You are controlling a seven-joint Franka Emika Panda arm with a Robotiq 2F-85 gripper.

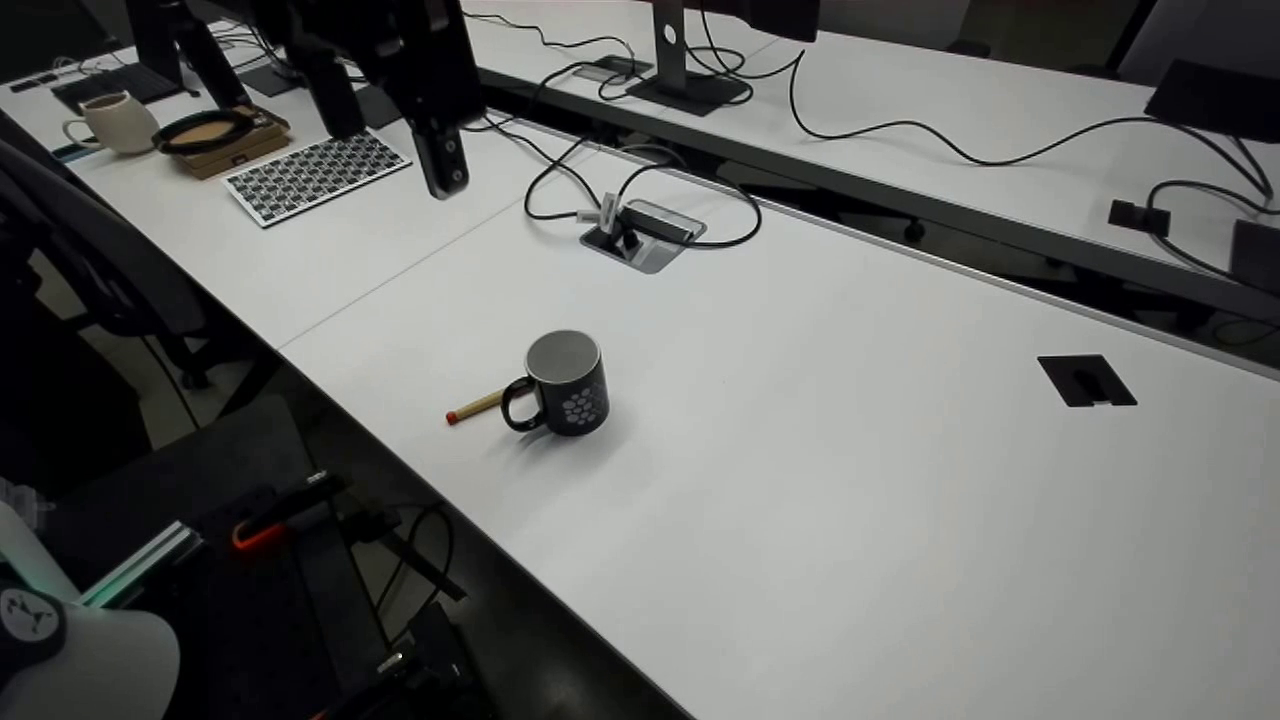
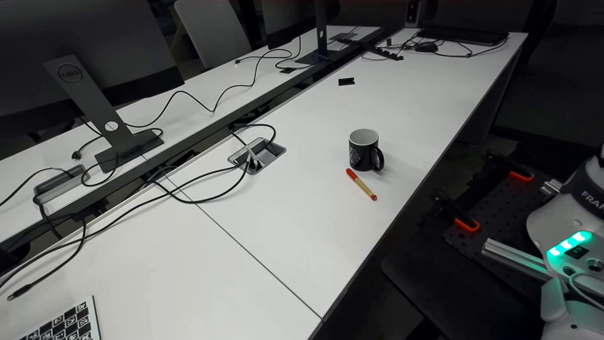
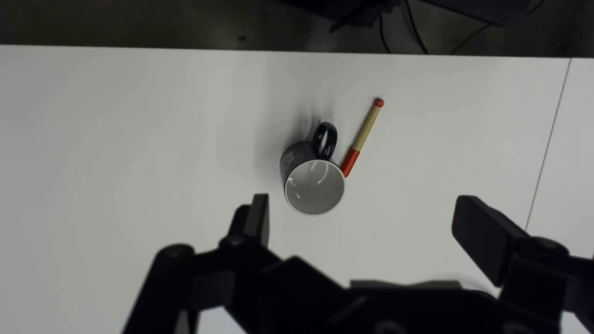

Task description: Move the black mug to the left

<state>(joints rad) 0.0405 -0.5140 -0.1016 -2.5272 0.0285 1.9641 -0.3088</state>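
Note:
The black mug stands upright on the white table, with a pale printed mark on its side and a light inside. It shows in both exterior views, also here, and in the wrist view, its handle toward the table's near edge. My gripper hangs high above the table, apart from the mug. In the wrist view the gripper is open with nothing between its fingers. The mug lies ahead of the fingertips there, nearer the left finger. The gripper is out of view in an exterior view.
A thin red-and-tan stick lies close beside the mug. A power socket box with cables is at the table's back. A keyboard, a brown box and a pale mug stand farther along. The table edge runs near the handle.

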